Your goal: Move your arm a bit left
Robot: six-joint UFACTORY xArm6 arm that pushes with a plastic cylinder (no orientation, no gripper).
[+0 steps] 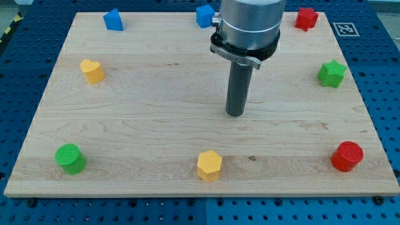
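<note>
Eight blocks ring the wooden board [156,94]: two blue, two red, two green, two yellow. The blue ones [113,19] [204,15] and a red star-like block [306,18] sit along the view's top; a yellow heart [92,70] at left; a green star [331,74] at right; a green cylinder [69,158], yellow hexagon [209,165] and red cylinder [347,156] along the bottom. My tip [235,114], a plain rod with nothing to open or close, rests mid-board, touching no block, above the yellow hexagon.
</note>
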